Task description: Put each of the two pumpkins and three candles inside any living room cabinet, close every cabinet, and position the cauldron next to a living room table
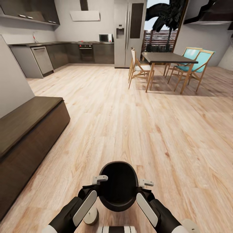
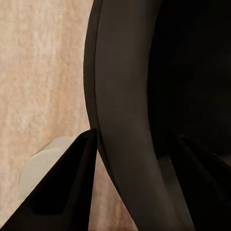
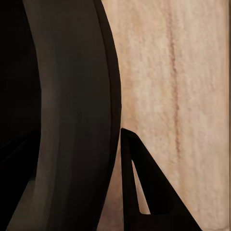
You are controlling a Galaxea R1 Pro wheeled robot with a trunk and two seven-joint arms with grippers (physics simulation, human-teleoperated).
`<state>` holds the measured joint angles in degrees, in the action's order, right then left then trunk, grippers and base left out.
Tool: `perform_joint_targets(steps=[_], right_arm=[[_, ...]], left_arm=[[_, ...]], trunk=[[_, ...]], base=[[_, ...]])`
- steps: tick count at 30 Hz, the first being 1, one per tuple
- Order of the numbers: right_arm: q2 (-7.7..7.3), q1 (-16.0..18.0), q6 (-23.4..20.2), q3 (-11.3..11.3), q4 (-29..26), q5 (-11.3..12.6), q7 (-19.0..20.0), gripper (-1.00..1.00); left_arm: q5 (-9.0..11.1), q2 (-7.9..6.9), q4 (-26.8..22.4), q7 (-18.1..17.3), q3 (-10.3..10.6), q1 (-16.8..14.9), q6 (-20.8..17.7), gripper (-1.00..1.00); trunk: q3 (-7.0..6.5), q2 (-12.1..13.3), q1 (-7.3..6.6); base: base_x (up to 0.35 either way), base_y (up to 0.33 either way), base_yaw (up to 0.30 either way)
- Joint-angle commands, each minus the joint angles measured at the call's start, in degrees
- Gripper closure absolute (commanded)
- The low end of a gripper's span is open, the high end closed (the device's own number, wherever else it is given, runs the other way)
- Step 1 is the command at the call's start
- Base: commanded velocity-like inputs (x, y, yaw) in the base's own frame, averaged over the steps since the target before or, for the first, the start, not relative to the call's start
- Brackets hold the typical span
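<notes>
I hold the matte black cauldron [image 1: 118,187] low in front of me, over the wooden floor, its wide mouth facing up. My left gripper [image 1: 99,180] is shut on its left rim, and the right gripper [image 1: 145,183] is shut on its right rim. In the left wrist view the cauldron's rim [image 2: 125,120] runs between the gripper [image 2: 130,168] fingers, one finger [image 2: 67,192] outside and one inside. In the right wrist view the rim [image 3: 82,96] sits the same way in the gripper [image 3: 77,173]. The long dark brown cabinet [image 1: 29,129] stands along the left wall, its front flat and shut.
A taller dark dining table [image 1: 168,58] with wooden chairs [image 1: 137,68] stands far right. The kitchen counter [image 1: 61,51] and fridge [image 1: 129,32] line the back wall. Pale wood floor [image 1: 129,123] stretches open ahead. A pale rounded candle on the floor [image 1: 90,216] shows beneath the left arm.
</notes>
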<state>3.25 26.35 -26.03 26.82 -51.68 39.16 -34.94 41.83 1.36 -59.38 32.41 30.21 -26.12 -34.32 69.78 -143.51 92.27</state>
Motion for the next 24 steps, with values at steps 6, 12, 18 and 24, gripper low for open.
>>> perform_joint_targets(steps=[6, 12, 18, 24], right_arm=[[-0.09, 0.04, -0.60, -0.24, -0.08, 0.43, -0.49, 1.00], [-0.04, 0.02, -0.67, -0.20, -0.09, 0.62, -0.48, 1.00], [-0.08, 0.07, -0.67, -0.27, -0.09, 0.57, -0.49, 1.00], [-0.08, 0.04, -0.68, -0.27, -0.17, 0.57, -0.53, 1.00]], left_arm=[[0.93, -0.03, -0.91, 0.54, 0.20, -0.07, 0.46, 1.00], [0.97, 0.02, -0.92, 0.54, 0.20, -0.07, 0.46, 1.00], [0.97, 0.04, -0.92, 0.50, 0.20, -0.07, 0.47, 1.00], [0.97, 0.04, -0.92, 0.50, 0.20, -0.07, 0.44, 1.00]], trunk=[[-1.29, 0.06, -0.19], [-2.62, 0.14, -0.34], [-3.95, 0.22, -0.49], [-5.19, 1.07, -1.04]], base=[[-0.041, 0.000, 0.000], [-0.003, 0.000, 0.000], [0.000, 0.000, 0.000], [-0.098, 0.000, 0.000]])
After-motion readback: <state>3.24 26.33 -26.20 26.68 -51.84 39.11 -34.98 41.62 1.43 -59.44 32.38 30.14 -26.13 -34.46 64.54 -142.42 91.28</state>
